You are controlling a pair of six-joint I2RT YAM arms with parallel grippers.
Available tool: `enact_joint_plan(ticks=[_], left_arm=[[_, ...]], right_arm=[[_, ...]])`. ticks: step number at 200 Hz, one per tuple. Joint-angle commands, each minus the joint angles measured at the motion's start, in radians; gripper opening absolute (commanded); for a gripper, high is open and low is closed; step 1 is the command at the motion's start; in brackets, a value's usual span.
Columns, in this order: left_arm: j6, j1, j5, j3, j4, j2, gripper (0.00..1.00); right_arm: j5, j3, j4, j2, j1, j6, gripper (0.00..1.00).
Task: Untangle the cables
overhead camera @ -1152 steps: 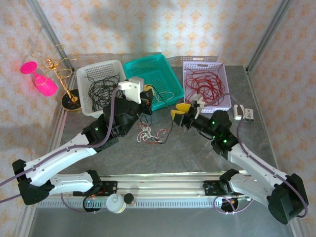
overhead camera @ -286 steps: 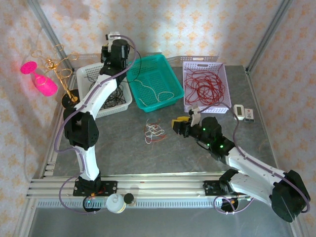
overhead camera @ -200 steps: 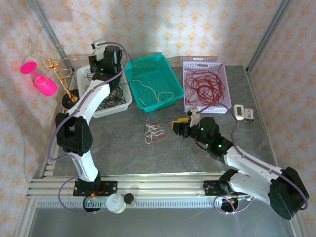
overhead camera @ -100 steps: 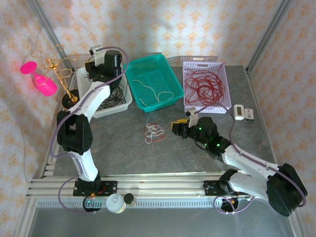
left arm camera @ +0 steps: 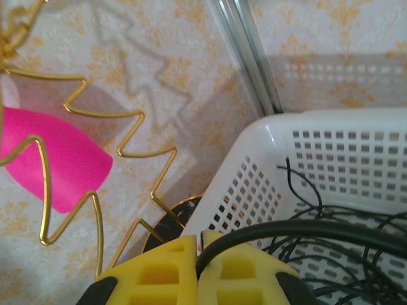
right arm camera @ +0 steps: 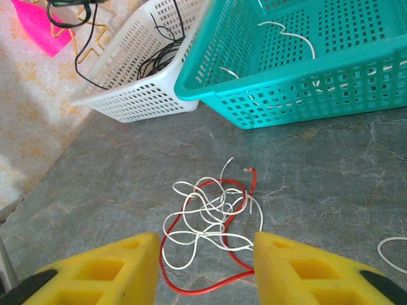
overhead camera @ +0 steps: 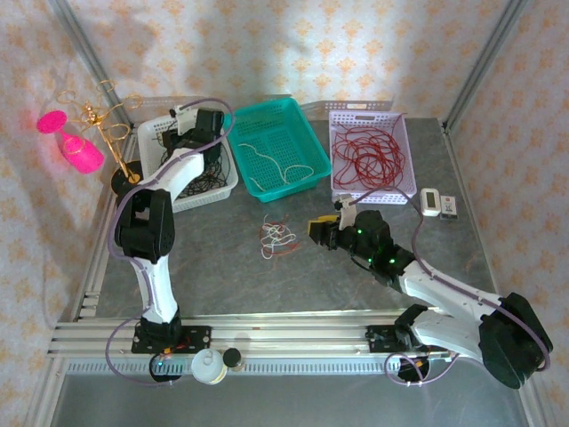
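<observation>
A small tangle of red and white cables (overhead camera: 277, 238) lies on the grey table between the arms. In the right wrist view the tangle (right arm camera: 213, 216) sits just ahead of my right gripper (right arm camera: 206, 254), whose yellow fingers stand open on either side with nothing between them. My right gripper (overhead camera: 318, 229) hovers to the right of the tangle. Over the white basket (overhead camera: 233, 182), my left gripper (overhead camera: 178, 133) is shut on a black cable (left arm camera: 305, 230) that runs right from the pinched fingers (left arm camera: 159, 273). More black cables (overhead camera: 191, 169) lie in that basket.
A teal basket (overhead camera: 293, 105) holds a white cable (overhead camera: 267, 160). A lilac basket (overhead camera: 405, 151) holds red cables (overhead camera: 369, 151). A gold wire stand (overhead camera: 111, 133) and a pink cup (overhead camera: 80, 151) are at the far left, close to my left gripper. Two small devices (overhead camera: 440, 205) lie at the right.
My left arm has swung left from the teal basket's edge and dropped over the white basket, still shut on the black cable. The right arm has moved down.
</observation>
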State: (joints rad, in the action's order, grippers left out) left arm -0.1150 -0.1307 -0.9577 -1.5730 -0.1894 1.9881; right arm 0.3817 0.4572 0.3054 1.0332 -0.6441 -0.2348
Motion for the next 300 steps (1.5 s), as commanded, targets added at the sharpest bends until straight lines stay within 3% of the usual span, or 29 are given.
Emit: enact_joint_plan(ticks=[1,13,25,32,85,116,176,210,248,275,300], left_arm=[[-0.063,0.021,0.025,0.013,-0.047,0.010,0.01],[-0.080,0.029,0.051,0.011,-0.054,0.012,0.11],[-0.087,0.036,0.083,0.016,-0.050,0.011,0.37],[-0.087,0.037,0.097,0.014,-0.051,0.013,0.45],[-0.110,0.035,0.169,-0.028,-0.095,0.019,0.72],[-0.108,0.022,0.215,-0.036,-0.101,0.002,0.92],[-0.081,-0.036,0.251,-0.026,-0.094,-0.073,0.90],[-0.104,-0.099,0.288,0.041,-0.132,-0.249,0.90],[-0.183,-0.108,0.516,0.307,-0.184,-0.513,0.88],[-0.228,-0.120,0.598,0.479,-0.220,-0.702,0.86],[-0.268,-0.151,0.810,0.631,-0.162,-0.844,0.81]], right_arm=[[-0.015,0.024,0.001,0.005,0.004,0.005,0.44],[-0.013,0.027,0.002,0.011,0.004,0.005,0.44],[-0.007,0.031,0.006,0.020,0.004,0.005,0.44],[-0.007,0.031,0.006,0.025,0.004,0.004,0.44],[-0.013,0.046,-0.013,0.032,0.003,0.000,0.45],[-0.032,0.071,-0.044,0.044,0.004,-0.008,0.46],[-0.067,0.107,-0.090,0.066,0.005,-0.016,0.46],[-0.138,0.181,-0.232,0.065,0.006,-0.018,0.48],[-0.196,0.199,-0.348,0.071,0.007,-0.028,0.52],[-0.206,0.151,-0.345,0.044,0.009,-0.050,0.53],[-0.211,0.144,-0.370,0.040,0.015,-0.057,0.53]])
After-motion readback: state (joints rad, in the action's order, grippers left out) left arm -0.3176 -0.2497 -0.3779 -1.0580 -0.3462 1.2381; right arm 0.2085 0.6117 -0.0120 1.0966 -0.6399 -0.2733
